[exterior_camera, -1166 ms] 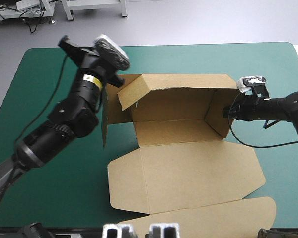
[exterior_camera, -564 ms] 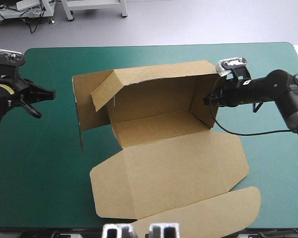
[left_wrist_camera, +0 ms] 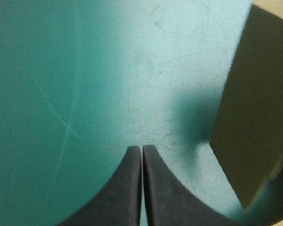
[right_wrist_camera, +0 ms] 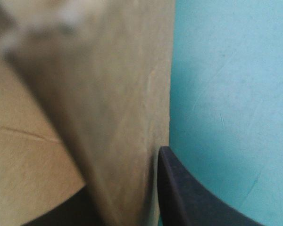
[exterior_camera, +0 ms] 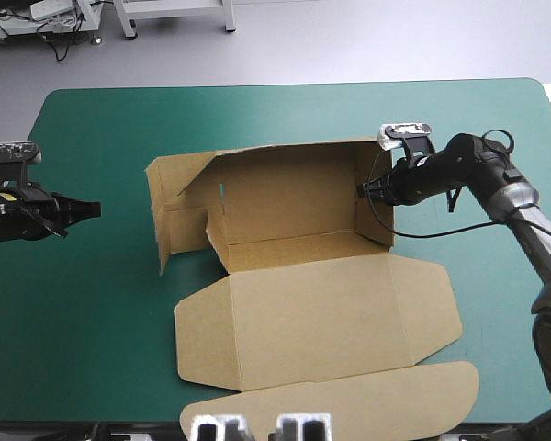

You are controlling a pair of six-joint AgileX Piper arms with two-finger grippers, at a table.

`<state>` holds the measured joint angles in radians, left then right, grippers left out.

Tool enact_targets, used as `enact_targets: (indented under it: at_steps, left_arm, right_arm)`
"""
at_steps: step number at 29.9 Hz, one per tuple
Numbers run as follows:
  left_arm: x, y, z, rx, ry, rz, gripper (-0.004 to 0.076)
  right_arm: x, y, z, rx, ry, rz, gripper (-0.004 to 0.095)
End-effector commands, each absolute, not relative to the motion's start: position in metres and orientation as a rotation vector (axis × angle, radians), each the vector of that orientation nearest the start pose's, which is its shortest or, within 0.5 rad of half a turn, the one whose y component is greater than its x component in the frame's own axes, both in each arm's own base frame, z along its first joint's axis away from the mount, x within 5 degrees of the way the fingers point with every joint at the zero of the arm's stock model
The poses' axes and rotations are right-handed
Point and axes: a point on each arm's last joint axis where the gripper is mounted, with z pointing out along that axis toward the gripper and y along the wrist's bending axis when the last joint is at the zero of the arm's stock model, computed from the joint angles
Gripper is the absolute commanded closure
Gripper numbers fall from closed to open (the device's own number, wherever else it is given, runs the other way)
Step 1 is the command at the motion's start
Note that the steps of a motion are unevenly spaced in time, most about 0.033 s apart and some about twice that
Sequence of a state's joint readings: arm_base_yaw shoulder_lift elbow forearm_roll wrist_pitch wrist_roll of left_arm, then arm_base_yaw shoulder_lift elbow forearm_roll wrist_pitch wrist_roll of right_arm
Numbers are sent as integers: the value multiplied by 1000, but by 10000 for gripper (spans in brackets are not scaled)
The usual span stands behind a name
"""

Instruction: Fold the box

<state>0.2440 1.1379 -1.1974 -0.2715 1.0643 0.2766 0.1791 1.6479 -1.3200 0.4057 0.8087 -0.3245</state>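
Note:
The brown box (exterior_camera: pixel 294 216) lies in the middle of the teal-green cover, its back wall and right wall (exterior_camera: pixel 375 197) raised and its lid (exterior_camera: pixel 321 317) flat toward the front edge. A left flap (exterior_camera: pixel 179 216) stands at its left end. My right gripper (exterior_camera: pixel 363 189) is opening around the right wall's upper edge; in the right wrist view the board (right_wrist_camera: pixel 118 117) runs between its fingers (right_wrist_camera: pixel 188 193). Left of the box, my left gripper (exterior_camera: pixel 94 209) is shut on nothing, apart from the flap. In the left wrist view it (left_wrist_camera: pixel 142 149) points at bare cover, with the flap (left_wrist_camera: pixel 254 117) ahead and to one side.
The lid's rounded tuck flap (exterior_camera: pixel 349 400) reaches nearly to the table's front edge. Bare teal-green cover (exterior_camera: pixel 83 312) spreads left of the box and along the far edge.
My left arm drew back to the left, came down low, and its fingers are shut, as before. My right gripper carried the right wall leftward, and the folded-in left flap swung outward.

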Motion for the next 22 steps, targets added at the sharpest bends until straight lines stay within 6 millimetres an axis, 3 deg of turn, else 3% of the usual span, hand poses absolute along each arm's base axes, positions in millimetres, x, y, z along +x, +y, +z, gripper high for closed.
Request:
enact_targets:
  at_steps: [1, 5, 9, 12, 15, 18, 22]
  left_arm:
    - [215, 29, 401, -40, 2325, -141, 727]
    - [215, 29, 401, -38, 2320, -150, 727]
    - [215, 29, 401, -38, 2320, -150, 727]
    - [215, 29, 401, -38, 2320, -150, 727]
    - [215, 29, 401, -38, 2320, -150, 727]
    - [215, 29, 401, -39, 2322, -150, 727]
    - [215, 29, 401, -39, 2320, -150, 727]
  right_arm:
    - [362, 87, 297, -316, 2417, 390, 643]
    - [381, 88, 282, -280, 2381, 360, 639]
    - [396, 91, 285, -334, 2363, 346, 639]
    - [401, 92, 302, -446, 2300, 309, 633]
    - [402, 92, 325, -517, 2276, 260, 562]
    - [404, 89, 346, -509, 2262, 214, 481]
    - [404, 85, 368, -496, 2249, 163, 472]
